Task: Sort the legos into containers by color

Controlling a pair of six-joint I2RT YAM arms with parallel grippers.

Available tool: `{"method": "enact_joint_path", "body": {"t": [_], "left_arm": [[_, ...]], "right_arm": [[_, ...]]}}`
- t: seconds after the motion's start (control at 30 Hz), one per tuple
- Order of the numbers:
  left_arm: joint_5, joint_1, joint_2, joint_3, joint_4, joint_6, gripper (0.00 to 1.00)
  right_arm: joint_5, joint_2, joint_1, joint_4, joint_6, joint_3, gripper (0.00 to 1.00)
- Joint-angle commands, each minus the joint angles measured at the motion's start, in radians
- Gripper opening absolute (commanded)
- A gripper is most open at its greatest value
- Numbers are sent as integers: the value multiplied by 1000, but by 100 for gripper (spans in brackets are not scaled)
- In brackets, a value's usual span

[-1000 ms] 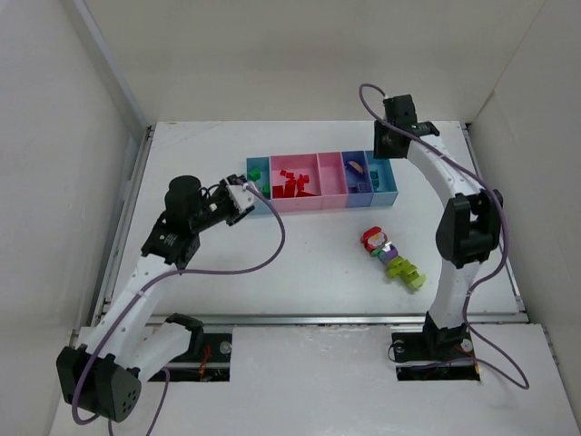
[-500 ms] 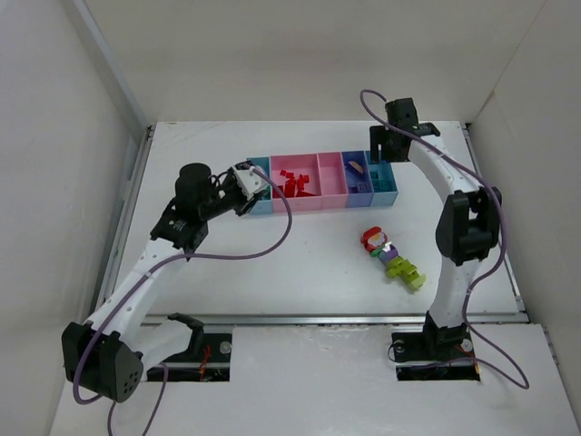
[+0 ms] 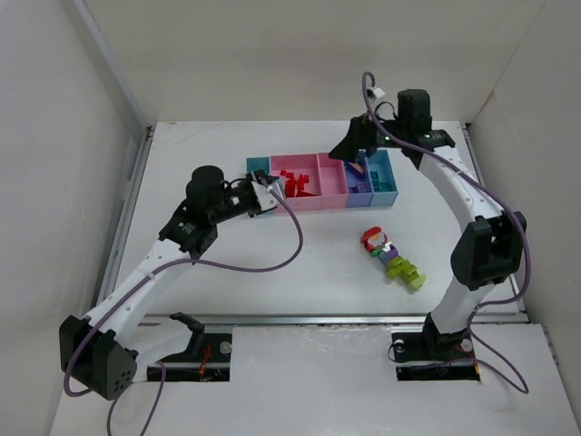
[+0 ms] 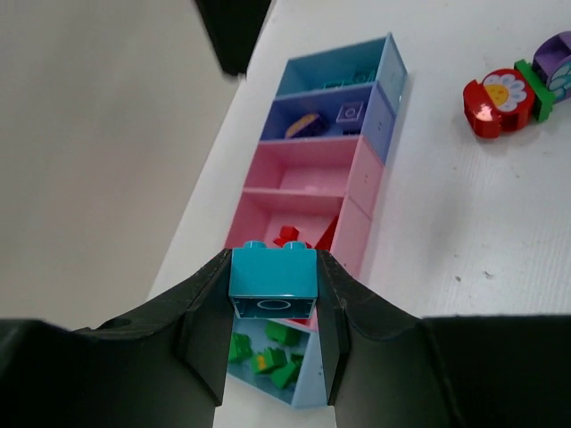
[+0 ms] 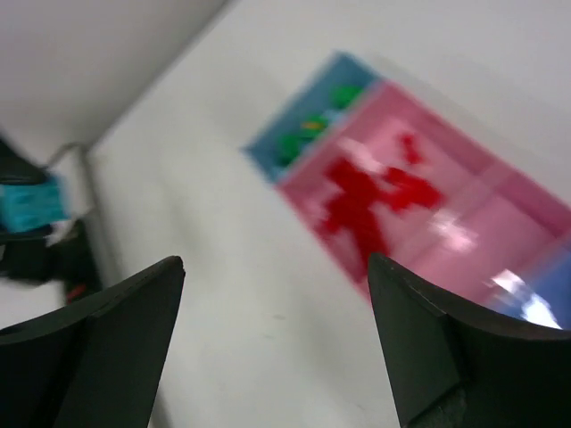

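Row of five joined shallow plastic bins (image 3: 327,203): light blue, wide pink, narrow pink, purple-blue, light blue. Red pieces (image 3: 295,186) in wide pink, green pieces (image 4: 272,352) in left light blue. Teal two-stud plastic brick (image 4: 272,281) upright, pinched in left gripper (image 4: 272,308) above row's left end. Joined red-green-purple-lime bricks (image 3: 392,257) on table (image 3: 227,272), near right end.

Pastel against bright
The bins (image 4: 361,183) run light blue, pink, pink, purple-blue, light blue; the held brick (image 4: 272,281) is teal; a red piece (image 4: 489,100) bears a white daisy.
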State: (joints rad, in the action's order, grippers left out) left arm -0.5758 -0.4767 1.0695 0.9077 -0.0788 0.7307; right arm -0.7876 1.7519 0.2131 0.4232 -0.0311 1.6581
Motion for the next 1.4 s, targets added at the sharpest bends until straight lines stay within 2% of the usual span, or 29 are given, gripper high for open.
{"method": "enact_joint_path", "body": {"t": [0.0, 0.1, 0.17, 0.3, 0.63, 0.83, 1.0, 1.37], "left_arm": [[-41, -36, -48, -3, -90, 101, 0], [-41, -59, -48, -3, -101, 111, 0], [-41, -68, -48, -3, -114, 136, 0], [5, -89, -48, -12, -127, 145, 0], [54, -99, -69, -44, -167, 124, 0], [86, -99, -103, -53, -99, 134, 0], [96, -99, -134, -75, -110, 112, 0], [96, -99, -123, -84, -159, 89, 0]], "right_arm": [[-478, 32, 125, -277, -150, -28, 89], [-550, 98, 205, -278, -190, 83, 96], [-559, 147, 259, -278, -228, 166, 96], [-587, 184, 284, -278, -267, 227, 96], [-618, 173, 335, -278, -276, 194, 91], [-579, 126, 223, -278, -276, 114, 89], [-579, 103, 223, -278, -267, 104, 89], [-567, 142, 345, -278, -276, 157, 89]]}}
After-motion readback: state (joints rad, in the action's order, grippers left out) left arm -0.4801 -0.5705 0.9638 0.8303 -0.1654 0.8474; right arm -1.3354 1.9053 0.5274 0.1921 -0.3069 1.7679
